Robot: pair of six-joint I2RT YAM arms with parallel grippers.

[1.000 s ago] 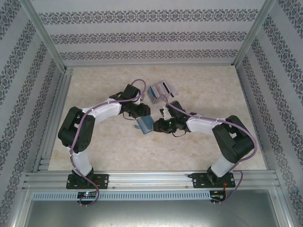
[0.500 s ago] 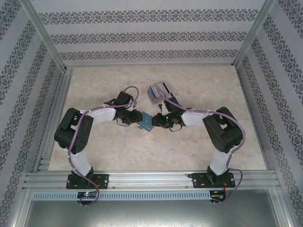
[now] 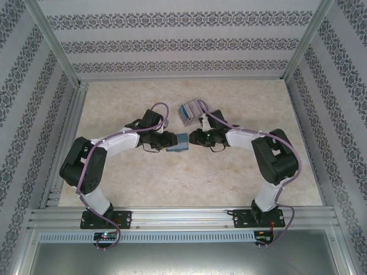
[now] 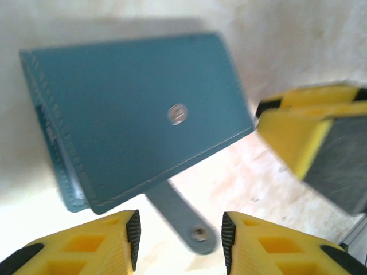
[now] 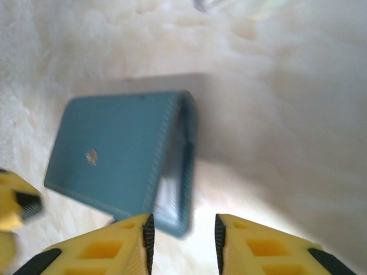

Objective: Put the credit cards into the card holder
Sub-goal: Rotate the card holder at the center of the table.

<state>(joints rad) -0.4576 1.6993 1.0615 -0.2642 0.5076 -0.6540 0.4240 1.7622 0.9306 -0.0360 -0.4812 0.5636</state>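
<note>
Opening step, probably: folded card holder (image 4: 137, 114) lies mid-table; left gripper (image 4: 180, 238) and right gripper (image 5: 183, 235) both spread, empty. Next likely: pin one side, lift the flap.

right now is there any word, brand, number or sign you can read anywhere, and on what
No text can be read.
Teal stitched folding card holder: no lettering, just a blurred round metal snap stud.
Fanned pile of grey, lilac and blue credit cards: any print is too small to read.
Patterned walls: ornament, no letters.
</note>
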